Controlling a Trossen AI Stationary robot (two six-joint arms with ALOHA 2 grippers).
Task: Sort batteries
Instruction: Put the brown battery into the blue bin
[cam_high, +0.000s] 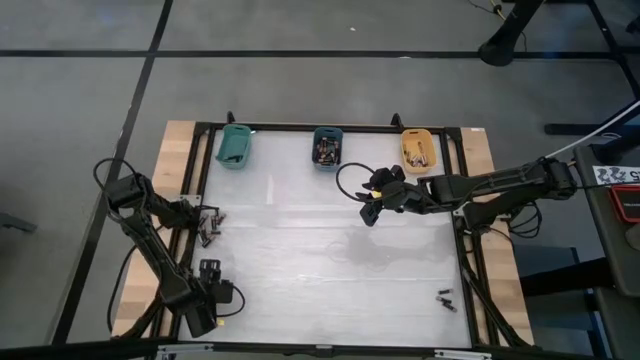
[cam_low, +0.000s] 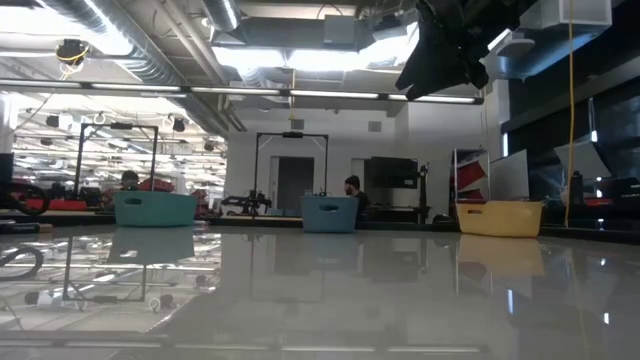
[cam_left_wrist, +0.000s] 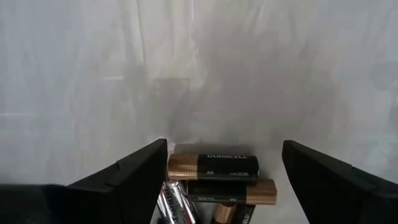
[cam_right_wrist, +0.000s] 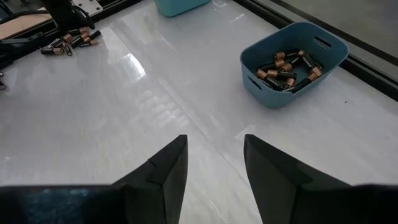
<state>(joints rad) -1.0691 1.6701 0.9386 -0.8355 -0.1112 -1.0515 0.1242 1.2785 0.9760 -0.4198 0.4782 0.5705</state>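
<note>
A small pile of batteries (cam_high: 212, 230) lies near the table's left edge, dark cells with coppery ends; in the left wrist view several batteries (cam_left_wrist: 214, 167) lie stacked. My left gripper (cam_left_wrist: 224, 149) is open and low at the table, one finger on each side of this pile. My right gripper (cam_high: 370, 212) is open and empty, raised above the table's middle, in front of the blue bin (cam_right_wrist: 295, 62), which holds several batteries. The low view shows the right gripper (cam_low: 445, 45) high up. A few more batteries (cam_high: 445, 297) lie near the right near corner. My left gripper has one finger (cam_left_wrist: 140, 171) right beside the coppery end (cam_left_wrist: 177, 167) of the top battery; I cannot tell whether it touches it. The other finger (cam_left_wrist: 323, 177) stands apart from the pile. The batteries lie on the table.
Three bins stand in a row along the far edge: a teal bin (cam_high: 234, 146), the blue bin (cam_high: 327, 147) and a yellow bin (cam_high: 418, 148) holding some batteries. A black frame (cam_high: 460, 180) borders the white table top. People show in the room beyond.
</note>
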